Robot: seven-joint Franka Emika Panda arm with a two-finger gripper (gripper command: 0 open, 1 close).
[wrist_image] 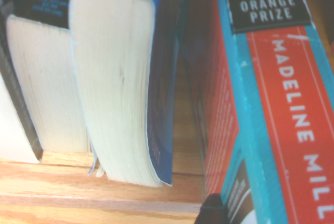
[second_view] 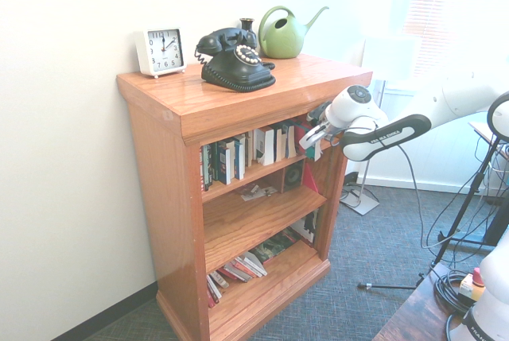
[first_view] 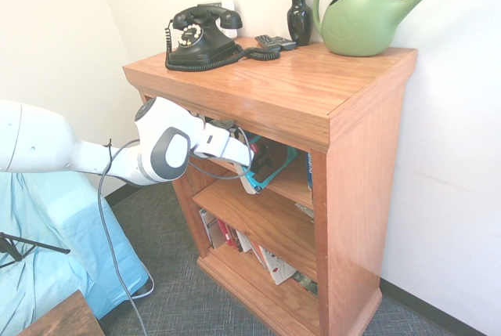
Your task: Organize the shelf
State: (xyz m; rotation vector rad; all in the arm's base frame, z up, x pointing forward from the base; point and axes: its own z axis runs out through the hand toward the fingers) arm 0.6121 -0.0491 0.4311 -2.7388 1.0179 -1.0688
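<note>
The shelf [first_view: 313,85] [second_view: 238,102] is a reddish-brown wooden bookcase with three open tiers. My gripper [first_view: 257,165] [second_view: 316,136] reaches into the end of the top tier and is shut on a red and teal book [first_view: 275,170] [second_view: 306,129], which is tilted there. In the wrist view this book [wrist_image: 282,104] shows a red spine with white letters, close beside an upright blue paperback [wrist_image: 115,88]. A row of upright books [second_view: 238,154] fills the rest of the top tier.
On top stand a black dial phone [first_view: 200,37], a dark vase [first_view: 299,16], a green watering can [first_view: 364,15], a remote [first_view: 274,41] and a white clock [second_view: 161,51]. Toppled books [second_view: 238,265] lie on the bottom tier. Light blue covered furniture [first_view: 47,250] sits beside the arm.
</note>
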